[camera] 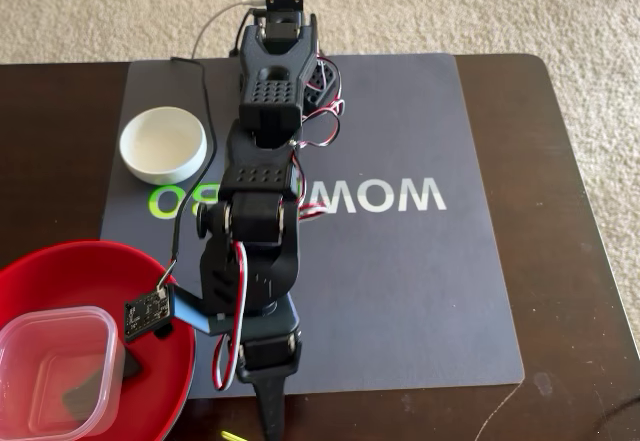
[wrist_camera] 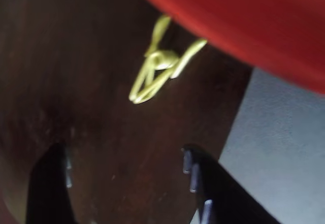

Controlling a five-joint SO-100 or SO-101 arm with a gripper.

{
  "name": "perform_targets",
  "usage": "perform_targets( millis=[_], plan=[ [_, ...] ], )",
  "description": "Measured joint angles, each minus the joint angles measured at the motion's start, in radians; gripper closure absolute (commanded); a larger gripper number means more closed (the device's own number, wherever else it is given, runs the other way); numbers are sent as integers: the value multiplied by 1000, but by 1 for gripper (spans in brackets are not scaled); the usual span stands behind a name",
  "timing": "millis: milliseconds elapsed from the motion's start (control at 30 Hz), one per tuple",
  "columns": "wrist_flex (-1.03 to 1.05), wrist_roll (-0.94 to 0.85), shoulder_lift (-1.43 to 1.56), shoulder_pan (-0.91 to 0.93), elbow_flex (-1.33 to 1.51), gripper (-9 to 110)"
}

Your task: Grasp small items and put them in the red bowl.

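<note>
The red bowl (camera: 60,271) sits at the bottom left of the fixed view, and its rim fills the top right of the wrist view (wrist_camera: 244,21). The clear square tub (camera: 50,366) lies inside it, with a dark oblong shape (camera: 85,393) showing through it. The small white bowl (camera: 163,144) stands on the mat at the upper left. The yellow-green clip (wrist_camera: 155,66) lies on the dark table beside the red bowl, and shows as a sliver at the bottom edge of the fixed view (camera: 232,435). My gripper (wrist_camera: 127,178) is open and empty, hovering just short of the clip.
A grey mat (camera: 400,281) with white lettering covers the middle of the dark wooden table (camera: 570,211). The arm's base and cables (camera: 325,91) are at the far edge. Carpet lies beyond the table. The table's near edge is close to the gripper.
</note>
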Motion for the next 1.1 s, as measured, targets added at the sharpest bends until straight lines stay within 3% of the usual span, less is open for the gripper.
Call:
perform_targets(
  millis=[367, 600, 800, 1100],
  plan=[
    [-253, -34, -129, 77, 0, 73],
    [-264, -69, -130, 94, 0, 73],
    [-255, -48, -130, 91, 37, 85],
    [-232, -17, -130, 71, 40, 88]
  ],
)
